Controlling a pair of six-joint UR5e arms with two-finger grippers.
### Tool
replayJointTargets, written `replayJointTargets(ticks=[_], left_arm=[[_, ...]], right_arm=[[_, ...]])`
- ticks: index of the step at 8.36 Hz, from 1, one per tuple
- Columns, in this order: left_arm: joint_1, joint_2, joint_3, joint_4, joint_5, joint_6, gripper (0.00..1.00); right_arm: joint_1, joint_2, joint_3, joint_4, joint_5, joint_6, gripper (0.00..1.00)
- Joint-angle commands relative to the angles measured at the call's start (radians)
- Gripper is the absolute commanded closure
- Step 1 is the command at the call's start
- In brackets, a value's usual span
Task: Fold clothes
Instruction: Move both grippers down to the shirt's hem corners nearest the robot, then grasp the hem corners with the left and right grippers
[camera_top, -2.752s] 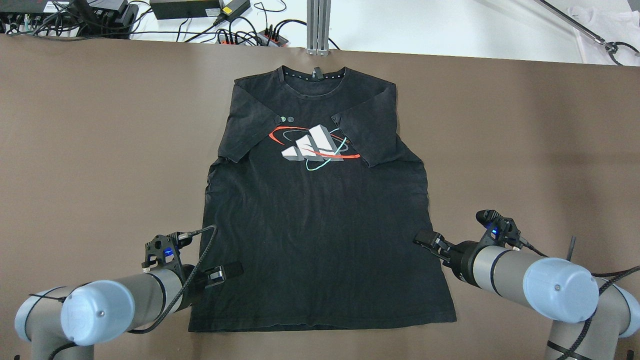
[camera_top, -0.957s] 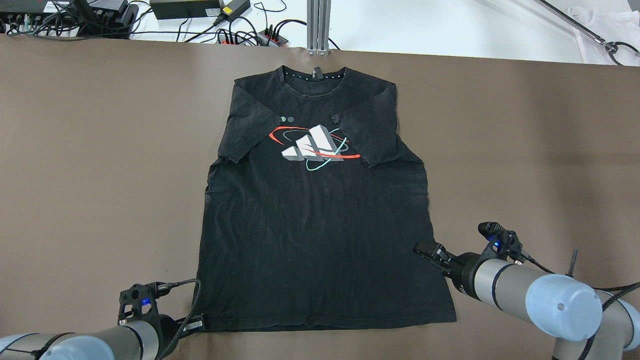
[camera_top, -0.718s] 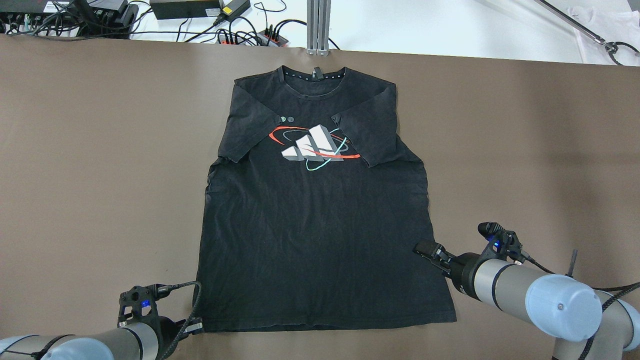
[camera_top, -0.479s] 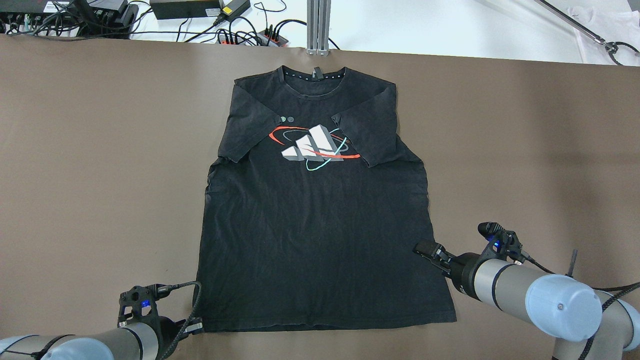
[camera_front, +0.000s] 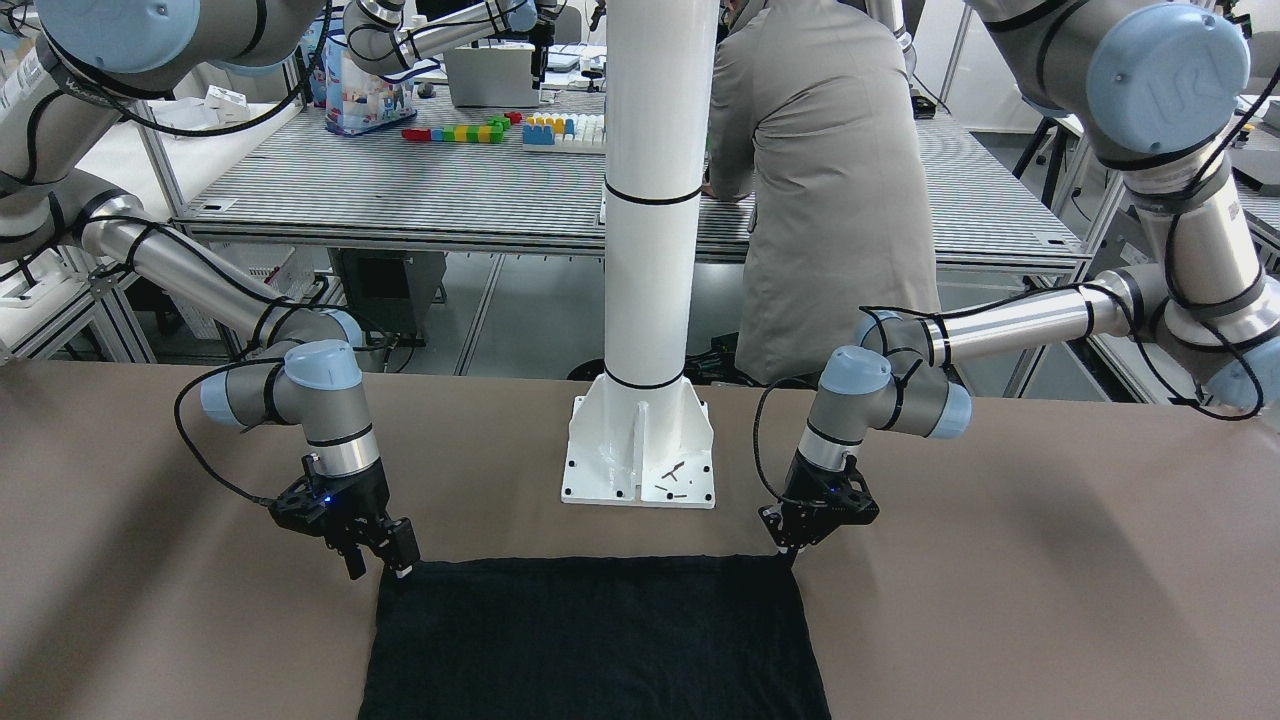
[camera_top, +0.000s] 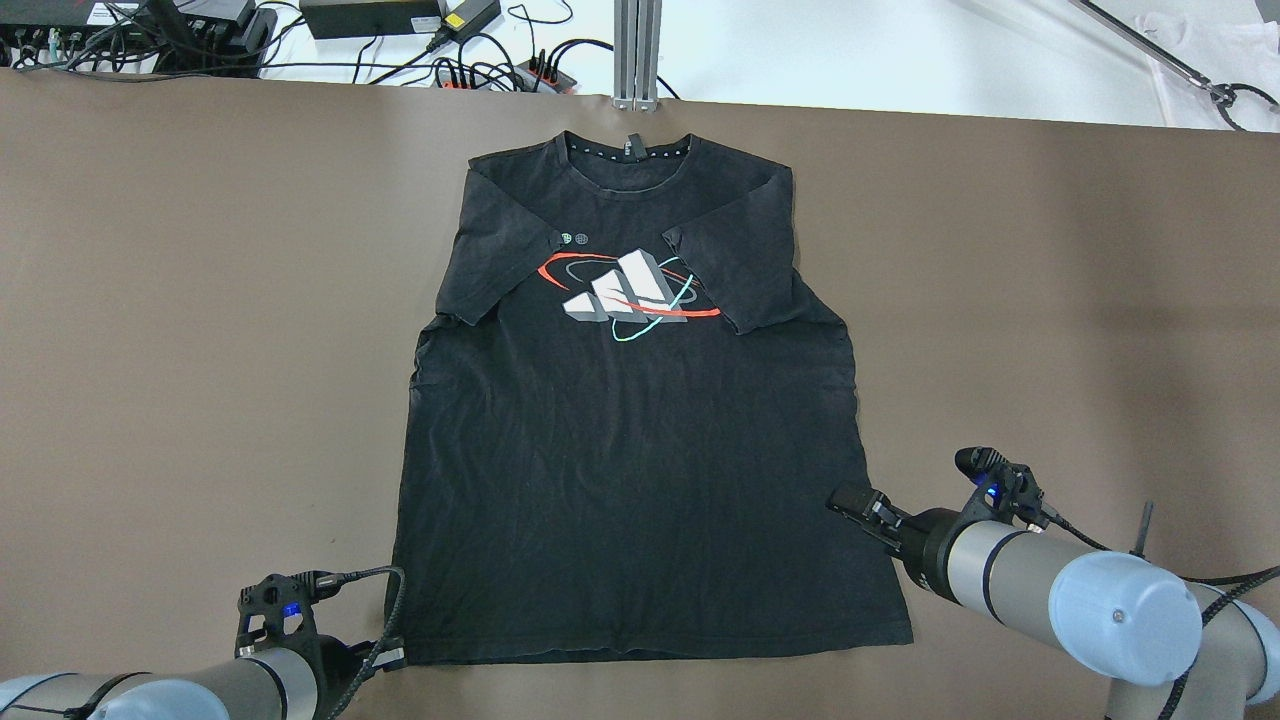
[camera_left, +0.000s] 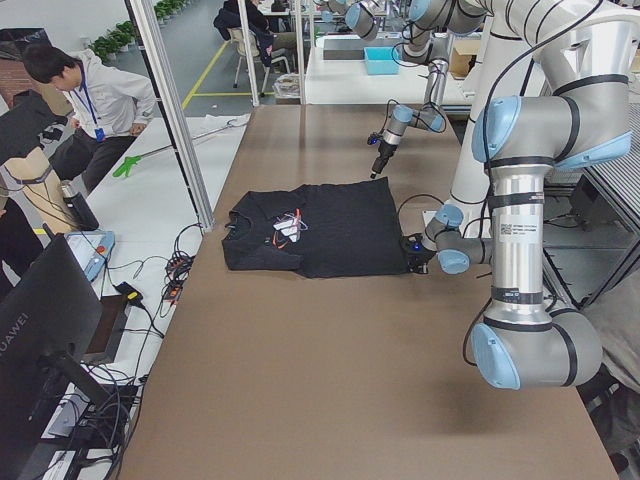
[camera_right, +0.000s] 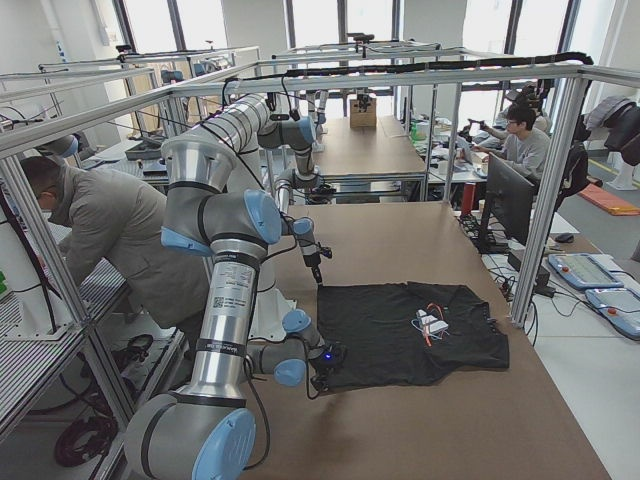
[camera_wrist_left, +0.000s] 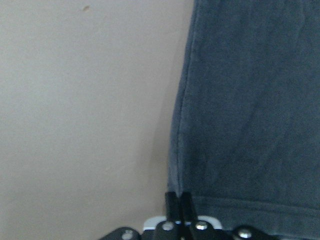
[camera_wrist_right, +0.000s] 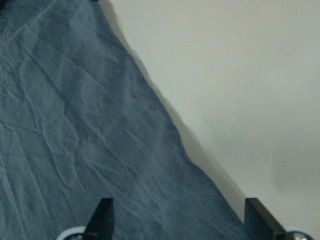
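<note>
A brown worktop (camera_top: 200, 300) stretches across a lab of aluminium-framed benches. A white pillar (camera_front: 650, 200) is bolted to it on the robot's side, and a person in a grey coat (camera_front: 820, 180) stands behind that. Past the far edge lie power bricks and cables (camera_top: 370, 15). In the left side view, a monitor (camera_left: 30, 330) off the worktop has HUAWEI on its back.

The black T-shirt (camera_top: 630, 480) lies flat and front up in the middle of the worktop. Its collar points away from the robot and its hem is nearest the pillar. Both short sleeves are folded in over the chest. The chest print (camera_top: 625, 295) shows three grey-white slanted bars ringed by a red and a teal loop, with no wording legible. Two small round badges (camera_top: 573, 238) sit beside it, and a black neck tab (camera_top: 632, 145) is in the collar. Both are too small to read.

The left gripper (camera_wrist_left: 176, 201) is low at the hem's left corner with its jaws clenched together. Cloth appears to be pinched between them. The right gripper (camera_wrist_right: 182, 220) hangs over the shirt's right side edge, above the hem, with its jaws spread wide and grasping nothing.
</note>
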Motion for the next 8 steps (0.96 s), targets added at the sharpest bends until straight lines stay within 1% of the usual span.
replayJointTargets(ticks=[1, 4, 5, 8], left_arm=[[0.005, -0.008, 0.004, 0.0, 0.003, 0.0, 1.0], [0.005, -0.01, 0.004, 0.0, 0.003, 0.0, 1.0], [0.005, -0.017, 0.005, 0.0, 0.003, 0.0, 1.0], [0.005, -0.024, 0.004, 0.0, 0.009, 0.0, 1.0]], right_arm=[[-0.103, -0.048, 0.018, -0.005, -0.075, 0.005, 0.11], [-0.149, -0.046, 0.023, -0.005, -0.133, 0.045, 0.26], [-0.162, -0.043, 0.024, -0.004, -0.149, 0.048, 0.28], [-0.162, -0.043, 0.035, -0.005, -0.154, 0.048, 0.4]])
